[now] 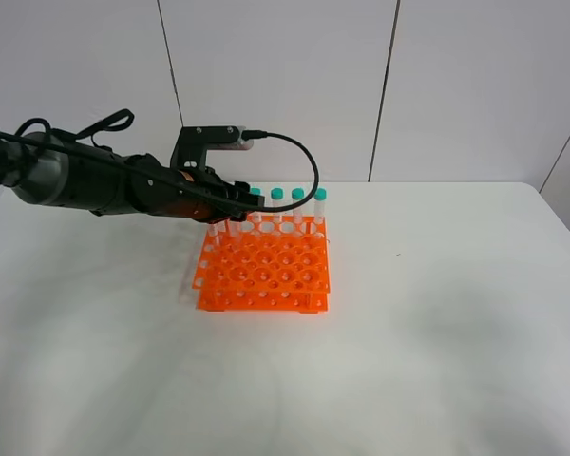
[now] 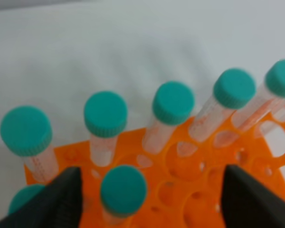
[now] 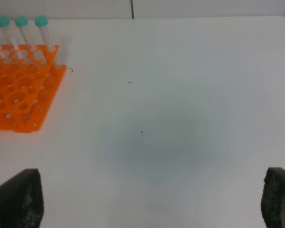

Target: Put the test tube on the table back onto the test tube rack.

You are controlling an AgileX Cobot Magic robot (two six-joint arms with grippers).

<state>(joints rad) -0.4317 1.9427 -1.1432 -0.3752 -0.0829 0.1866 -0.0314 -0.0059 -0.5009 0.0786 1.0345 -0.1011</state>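
The orange test tube rack (image 1: 264, 271) stands on the white table (image 1: 437, 323), left of the middle. My left gripper (image 1: 230, 213) hovers over its back left corner. In the left wrist view my left gripper (image 2: 152, 172) is open. A teal-capped test tube (image 2: 123, 190) stands upright in a rack (image 2: 190, 190) hole between the fingers, nearer one finger (image 2: 61, 199) and touching neither. My right gripper (image 3: 147, 199) is open over bare table (image 3: 156, 118), far from the rack (image 3: 19, 90).
Several more teal-capped tubes (image 1: 297, 201) stand in the rack's back row, just beyond the left gripper, and show as a line of caps (image 2: 173, 102) in the left wrist view. A white panelled wall (image 1: 285, 85) rises behind the table.
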